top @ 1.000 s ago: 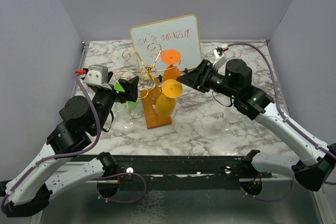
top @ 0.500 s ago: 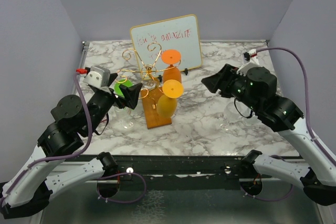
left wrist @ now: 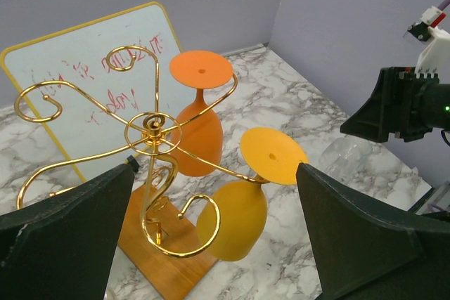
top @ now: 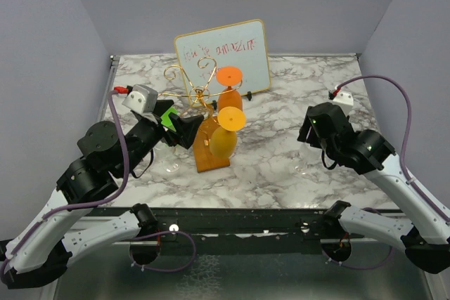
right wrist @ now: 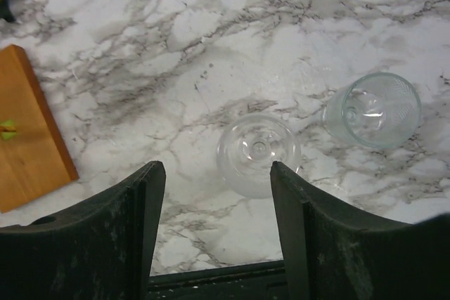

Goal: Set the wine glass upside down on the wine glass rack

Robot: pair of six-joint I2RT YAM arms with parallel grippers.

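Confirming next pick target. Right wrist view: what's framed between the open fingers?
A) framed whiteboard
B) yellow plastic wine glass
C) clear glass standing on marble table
C: a clear glass stands upright on the marble table, untouched, between the open fingers of the right gripper.

Rack: gold wire wine glass rack (left wrist: 151,131), curled arms, upright on its orange-brown wooden base (left wrist: 176,275).
Hung: orange glass (left wrist: 199,131) and yellow glass (left wrist: 235,226), bowls down, feet up.
Unhung: clear wine glass (right wrist: 258,152), upright on the marble table (right wrist: 176,47), apart, right of the base.

Glossy gold wire rack (left wrist: 151,173), wooden base (left wrist: 165,261)
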